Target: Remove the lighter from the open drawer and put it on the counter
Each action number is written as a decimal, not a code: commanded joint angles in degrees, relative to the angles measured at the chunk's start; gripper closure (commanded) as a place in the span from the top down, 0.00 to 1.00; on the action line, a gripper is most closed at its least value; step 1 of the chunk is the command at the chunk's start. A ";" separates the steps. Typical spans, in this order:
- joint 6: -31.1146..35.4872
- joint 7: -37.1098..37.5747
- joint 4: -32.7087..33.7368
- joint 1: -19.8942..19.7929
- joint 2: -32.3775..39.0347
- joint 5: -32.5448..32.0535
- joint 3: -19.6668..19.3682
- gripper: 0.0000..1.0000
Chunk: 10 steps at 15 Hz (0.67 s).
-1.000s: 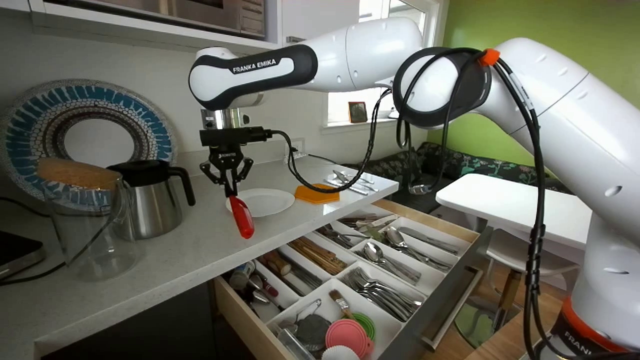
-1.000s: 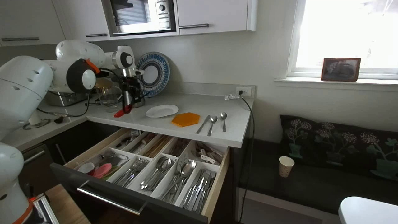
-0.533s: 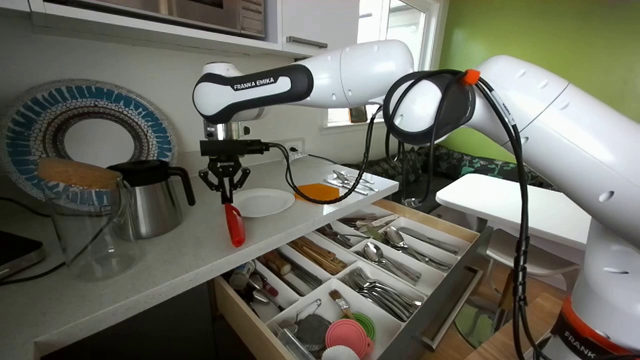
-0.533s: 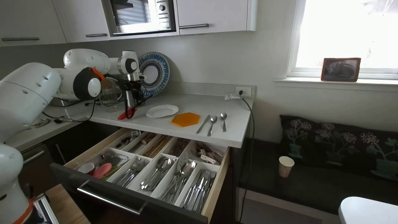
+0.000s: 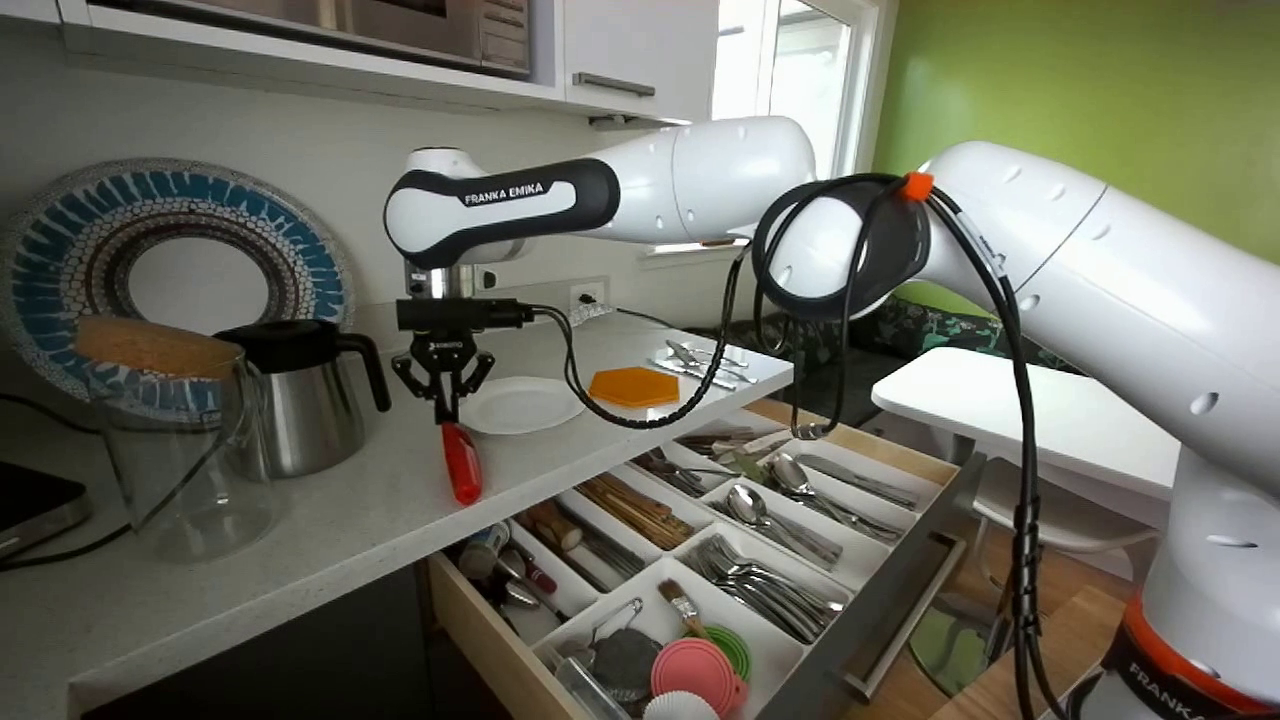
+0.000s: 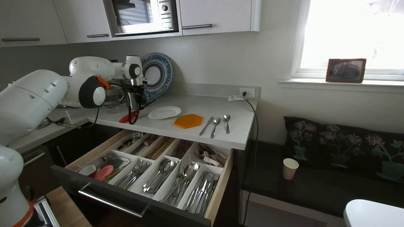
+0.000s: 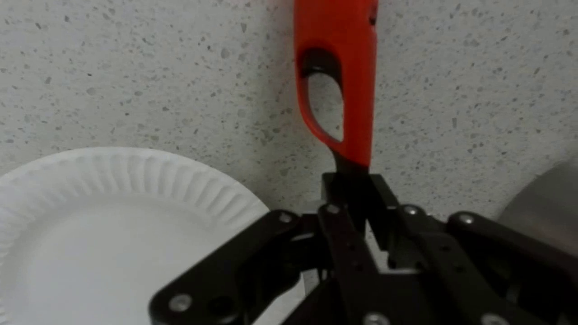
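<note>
At the left stands a jar (image 5: 185,470) with cork lid (image 5: 158,346), and just beside it a jug (image 5: 312,425). Then I see the gripper (image 5: 446,412): its fingers (image 7: 384,194) are pressed close together on the dark neck (image 7: 349,165) of the lighter (image 5: 461,465), whose red handle points down over the counter (image 5: 350,530); whether it touches there is not clear to me. More to the right are a plate (image 5: 530,405), an orange hexagon (image 5: 634,386), a knife (image 6: 206,126), two spoons (image 6: 227,118) and the open drawer (image 5: 880,598)

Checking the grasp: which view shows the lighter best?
Wrist view: the lighter is largest there, trigger opening clear, neck between the shut jaws, handle end cropped. Both exterior views show its red handle, but small.
</note>
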 commanded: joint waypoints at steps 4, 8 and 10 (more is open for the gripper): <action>-1.03 -2.07 5.44 -0.52 3.93 1.90 1.93 0.49; -1.20 -2.78 5.77 -0.76 3.97 1.96 2.53 0.49; -1.34 -4.69 5.44 -0.83 3.21 1.80 3.02 0.76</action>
